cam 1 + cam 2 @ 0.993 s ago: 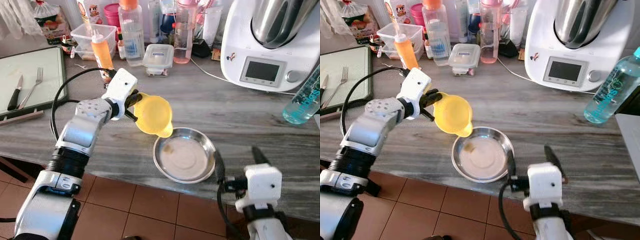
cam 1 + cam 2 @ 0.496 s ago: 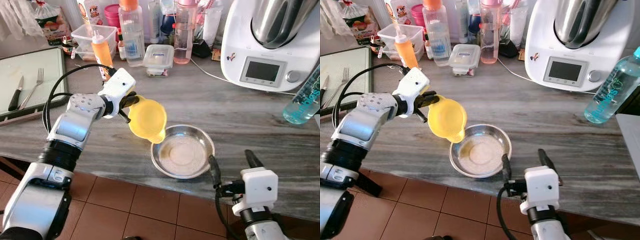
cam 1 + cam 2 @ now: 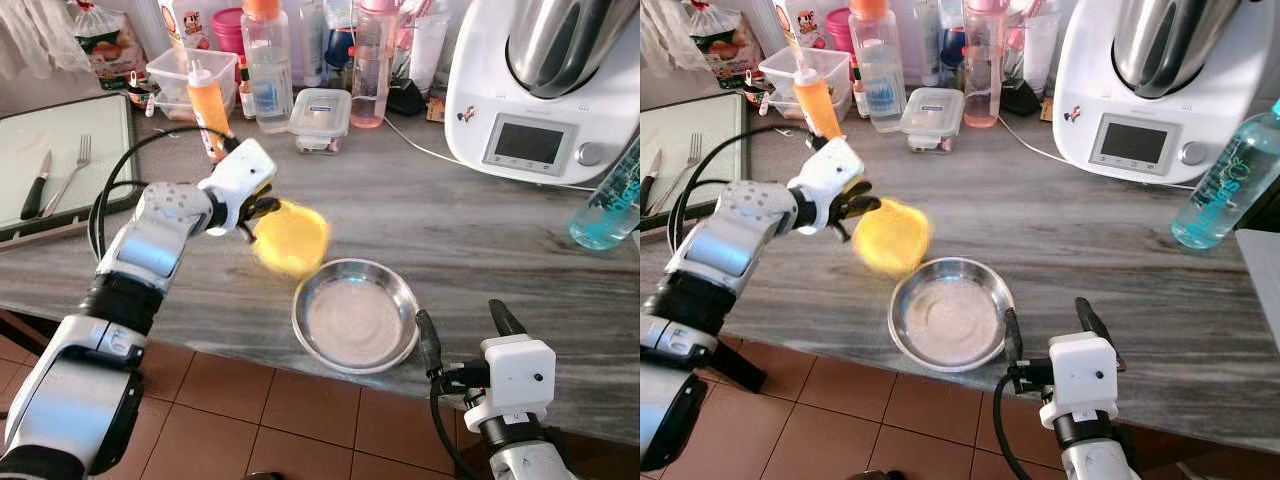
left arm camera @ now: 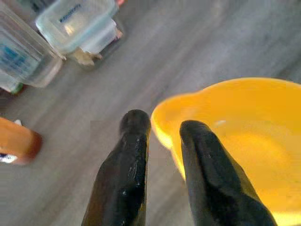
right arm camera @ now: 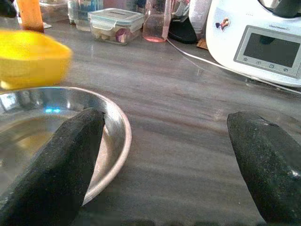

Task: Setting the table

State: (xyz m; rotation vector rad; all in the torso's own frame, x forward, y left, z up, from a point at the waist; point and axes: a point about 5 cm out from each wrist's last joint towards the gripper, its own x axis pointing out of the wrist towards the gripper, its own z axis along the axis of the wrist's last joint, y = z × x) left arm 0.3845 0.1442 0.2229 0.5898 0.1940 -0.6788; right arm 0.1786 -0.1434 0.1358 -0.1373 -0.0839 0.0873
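Observation:
My left gripper (image 3: pixel 262 207) has opened a little and let go of the rim of a yellow plastic bowl (image 3: pixel 291 238). The bowl (image 4: pixel 235 141) is blurred just over the grey counter, beside the far left rim of a round steel bowl (image 3: pixel 400 345). That steel bowl sits near the counter's front edge. My right gripper (image 3: pixel 463 322) is open at the counter's edge, just right of the steel bowl (image 5: pixel 117 136), with nothing between its fingers (image 5: pixel 167 117).
A green tray (image 3: pixel 100 125) at the left holds a knife (image 3: pixel 33 185) and a fork (image 3: pixel 70 170). An orange squeeze bottle (image 3: pixel 207 100), bottles, a lidded container (image 3: pixel 320 112) and a white kitchen machine (image 3: pixel 545 90) line the back. A blue bottle (image 3: pixel 610 205) stands right.
My left gripper has let go of the yellow bowl a little to the left, off the steel bowl's rim, and it now blurs with motion. The right gripper has sunk slightly.

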